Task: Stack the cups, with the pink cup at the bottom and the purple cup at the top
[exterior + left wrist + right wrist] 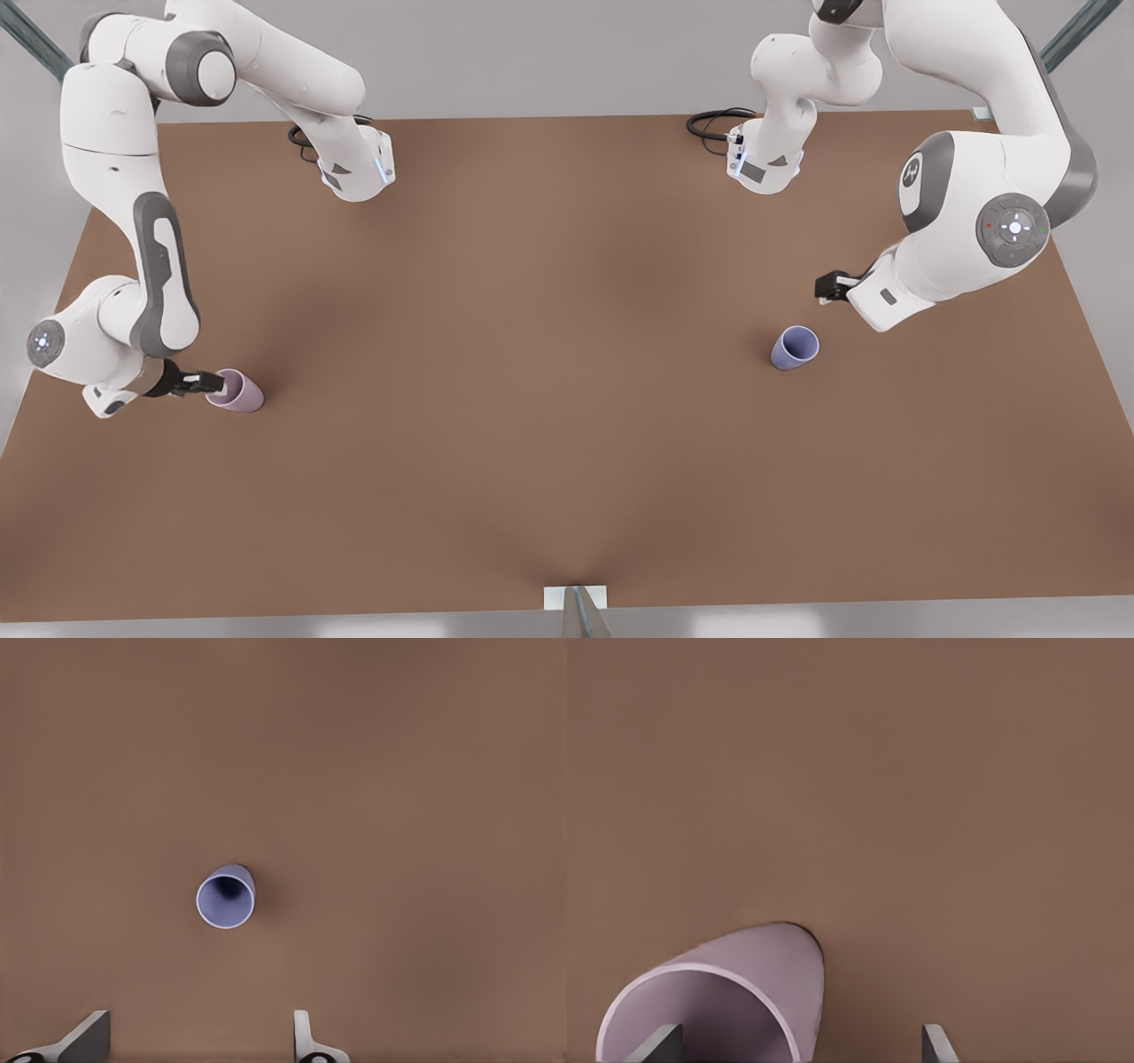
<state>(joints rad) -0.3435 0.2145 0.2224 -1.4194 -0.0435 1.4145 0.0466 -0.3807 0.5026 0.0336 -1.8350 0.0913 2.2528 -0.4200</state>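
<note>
Cups first: the pink cup (pixel 236 391) sits on the brown table (pixel 549 372) way over at the front view's left, and the purple cup (pixel 794 347) stands upright toward the front view's right, so they're well apart with a big stretch of bare tabletop between them, nothing stacked. Going by the wrist views, the arm at the front view's left is the right one. The right gripper (pixel 213 384) is down low right at the pink cup, and its dark fingers (pixel 190 383) reach the rim. In the right wrist view the pink cup (pixel 718 1001) looms large with its mouth toward the camera; one fingertip (pixel 656 1043) shows inside the opening and the other (pixel 937 1043) outside the wall, so the jaws are spread apart with the cup wall between them, not clamped on it. Whether a pad actually touches the wall, I can't tell. The left gripper (pixel 829 287) hangs above the table near the purple cup but not over it, off to the side and apart from it. In the left wrist view the purple cup (pixel 225 896) is small, seen from above, mouth up, and the left gripper (pixel 199 1041) has its two fingertips (pixel 87 1036) standing wide apart with only table between them.
</note>
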